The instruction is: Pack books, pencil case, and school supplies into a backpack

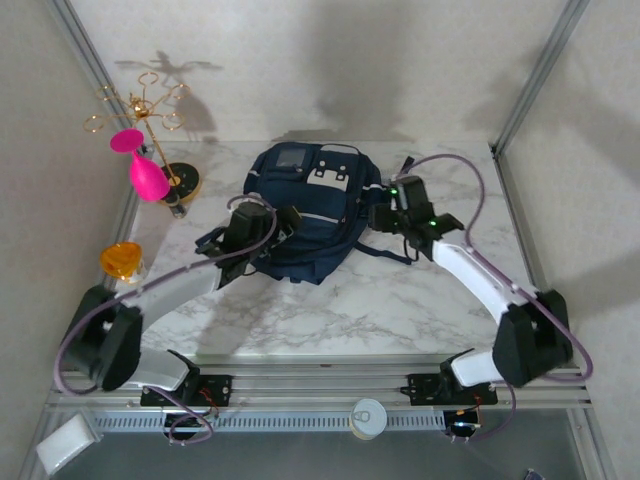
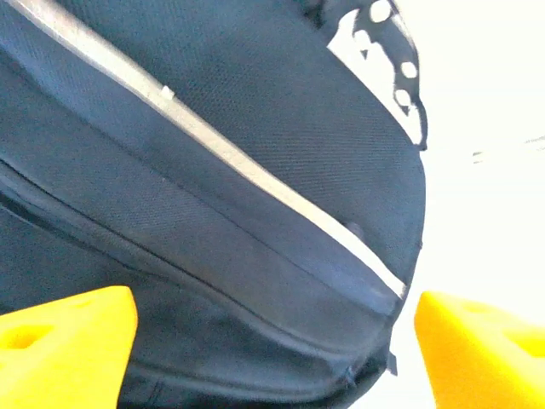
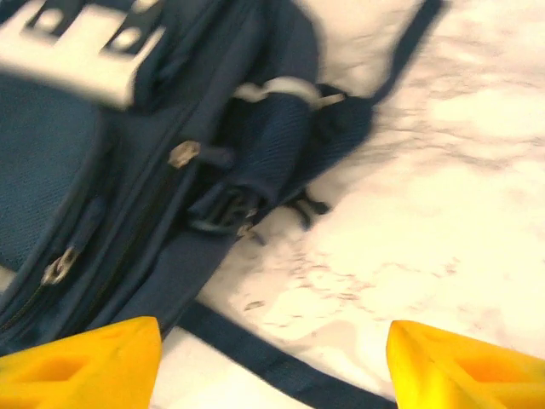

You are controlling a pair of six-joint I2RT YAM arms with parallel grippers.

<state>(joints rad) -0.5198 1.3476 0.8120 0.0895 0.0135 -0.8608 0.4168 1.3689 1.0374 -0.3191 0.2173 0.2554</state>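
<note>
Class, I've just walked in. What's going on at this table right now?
Two robot arms flank a navy backpack lying flat on the marble table. The left pincer is open and holds nothing. It sits close against the bag's left side, by its light stripe. The right pincer is also open and holds nothing. It hovers at the bag's right side, near a zipper pull and a dark strap trailing over the marble.
</note>
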